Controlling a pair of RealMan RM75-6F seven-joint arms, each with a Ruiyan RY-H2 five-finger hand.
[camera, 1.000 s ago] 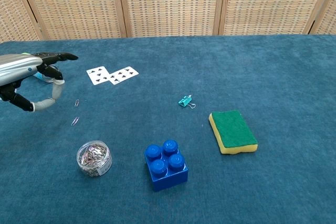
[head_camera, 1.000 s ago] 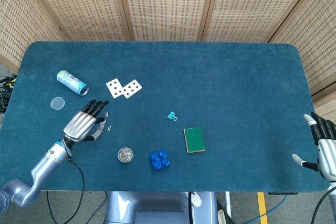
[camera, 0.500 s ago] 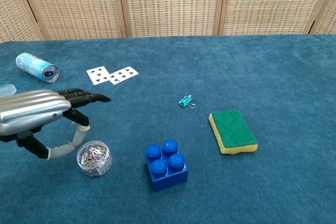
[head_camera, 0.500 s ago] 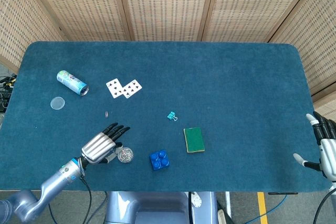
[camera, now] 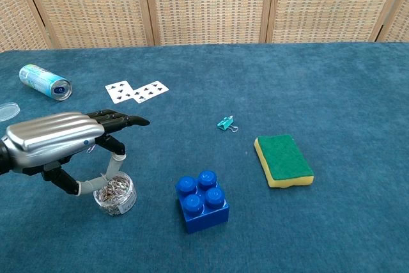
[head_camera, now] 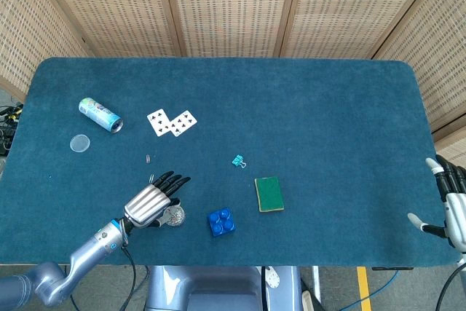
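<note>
The left hand (camera: 61,148) hovers palm down over the jar of paper clips (camera: 115,192) near the front edge of the tabletop (head_camera: 306,107), toward its left corner. Its fingers (camera: 121,120) stretch forward and apart, the thumb curving down beside the jar's rim, nothing clamped. Just right of the jar sits a blue block (camera: 202,200). The right hand (head_camera: 453,205) hangs off the right front corner, fingers apart, holding nothing.
</note>
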